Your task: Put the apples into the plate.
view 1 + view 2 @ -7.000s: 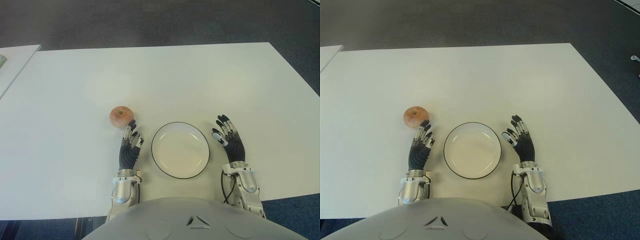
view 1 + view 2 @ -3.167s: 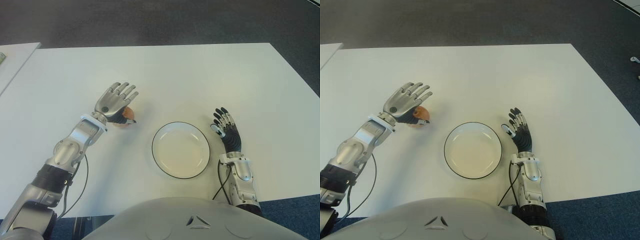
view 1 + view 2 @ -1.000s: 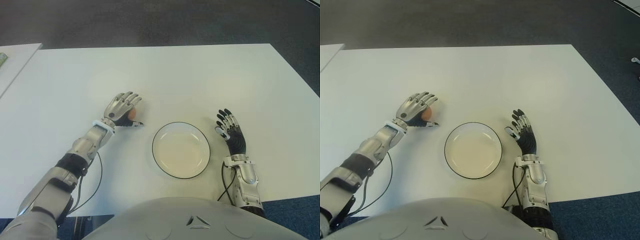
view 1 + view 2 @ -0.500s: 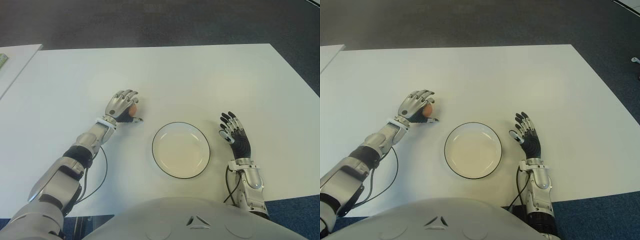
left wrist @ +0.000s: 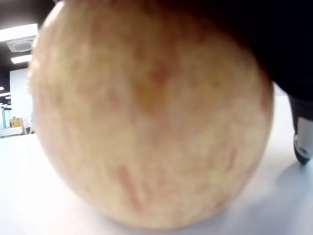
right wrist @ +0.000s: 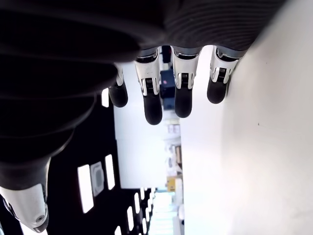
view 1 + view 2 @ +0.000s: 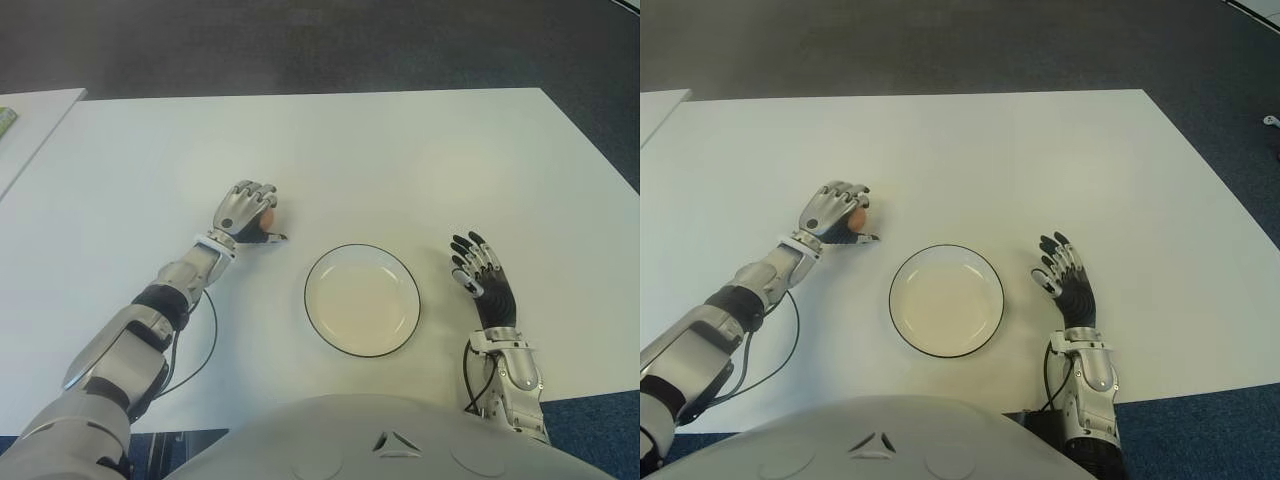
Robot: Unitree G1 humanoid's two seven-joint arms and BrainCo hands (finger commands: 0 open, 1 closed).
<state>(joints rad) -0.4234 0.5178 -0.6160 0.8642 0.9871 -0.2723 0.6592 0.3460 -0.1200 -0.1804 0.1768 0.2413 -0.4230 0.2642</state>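
Note:
A reddish-yellow apple (image 7: 266, 217) sits on the white table (image 7: 400, 160), left of the plate and a little farther back. My left hand (image 7: 248, 213) is curled over it from above, fingers wrapped around it. In the left wrist view the apple (image 5: 146, 117) fills the picture against my palm, its underside still on the table. The white plate (image 7: 361, 299) with a dark rim lies empty in front of me. My right hand (image 7: 482, 282) shows to the right of the plate, fingers spread and holding nothing.
A second white table (image 7: 30, 125) edges in at the far left, with dark carpet (image 7: 300, 45) beyond the far edge. A cable (image 7: 195, 345) trails from my left forearm across the table.
My left hand has closed tighter over the apple and stretched slightly farther out. My right hand has drifted to the right, away from the plate.

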